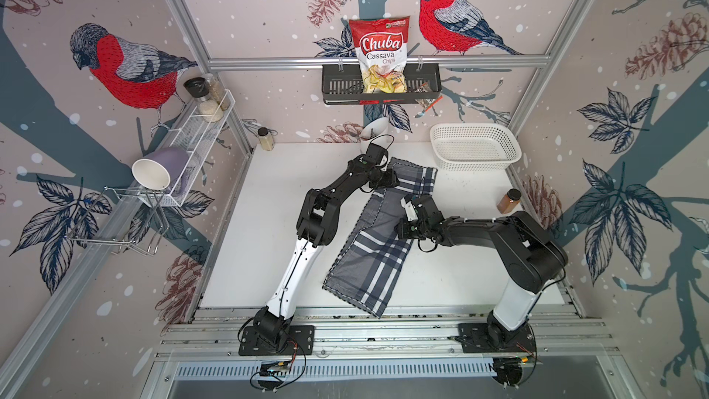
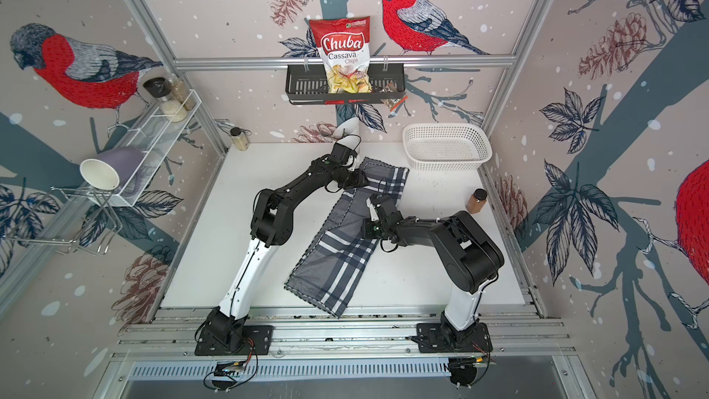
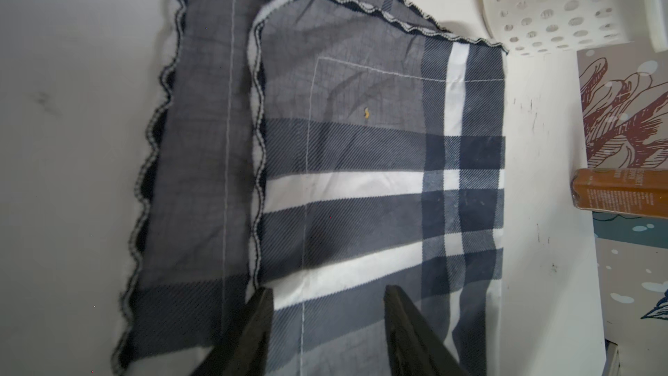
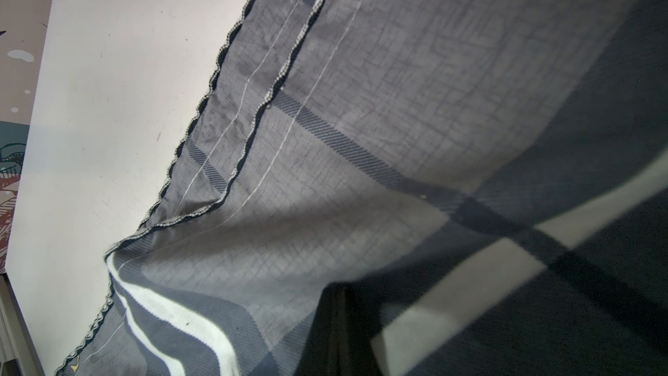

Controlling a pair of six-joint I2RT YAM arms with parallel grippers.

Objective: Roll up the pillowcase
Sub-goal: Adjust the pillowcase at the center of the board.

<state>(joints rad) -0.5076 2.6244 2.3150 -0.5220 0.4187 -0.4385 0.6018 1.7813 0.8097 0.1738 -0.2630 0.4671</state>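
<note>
The plaid grey pillowcase [image 1: 376, 262] [image 2: 337, 262] lies folded into a long strip. It runs diagonally across the white table [image 1: 261, 224] from the back middle to the front edge. My left gripper [image 3: 329, 289] hovers open over the strip's far end [image 3: 361, 193], with both fingers apart above the cloth and nothing between them. In both top views it sits by the far end [image 1: 387, 180] [image 2: 358, 180]. My right gripper [image 4: 338, 291] is at the strip's middle [image 1: 404, 228]. Its jaws are shut together on a raised fold of the pillowcase [image 4: 361, 139].
A white perforated basket [image 1: 474, 145] stands at the back right, with a brown spice jar [image 1: 508, 201] by the right wall. A small jar [image 1: 265, 138] and a white cup [image 1: 374, 130] stand at the back edge. The pillowcase's near corner [image 1: 378, 310] overhangs the front rail.
</note>
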